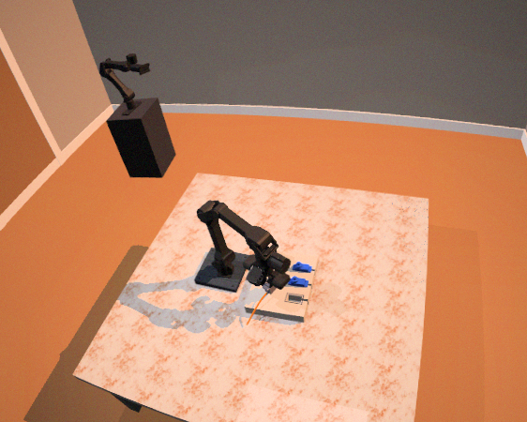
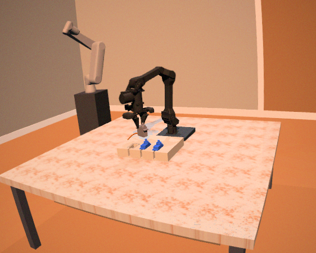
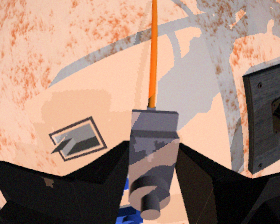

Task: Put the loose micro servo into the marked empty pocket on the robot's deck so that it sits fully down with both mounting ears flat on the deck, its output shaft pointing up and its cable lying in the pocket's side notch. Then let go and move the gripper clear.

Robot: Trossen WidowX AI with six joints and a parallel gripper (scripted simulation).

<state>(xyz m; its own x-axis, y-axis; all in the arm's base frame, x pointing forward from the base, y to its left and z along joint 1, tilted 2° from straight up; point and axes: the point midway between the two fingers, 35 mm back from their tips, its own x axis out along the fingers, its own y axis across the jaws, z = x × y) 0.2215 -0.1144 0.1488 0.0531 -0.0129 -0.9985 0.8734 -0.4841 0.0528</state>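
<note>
My gripper [image 2: 141,122] is shut on the loose micro servo [image 2: 143,130], a grey block with an orange cable [image 3: 152,50]. I hold it above the wooden deck [image 2: 150,148], over the deck's rear edge. In the wrist view the servo [image 3: 152,163] sits between my dark fingers and its cable trails away from me. The marked empty pocket [image 1: 293,298] is a dark rectangle with a side notch at the deck's near end; it also shows in the wrist view [image 3: 78,139], left of the servo. The cable hangs over the deck's edge in the top view [image 1: 256,308].
Two blue servos [image 1: 302,267] [image 1: 299,281] sit in the deck's other pockets, close beside my gripper. My arm's dark base plate [image 1: 220,276] lies behind the deck. A second arm on a dark pedestal [image 1: 142,136] stands off the table.
</note>
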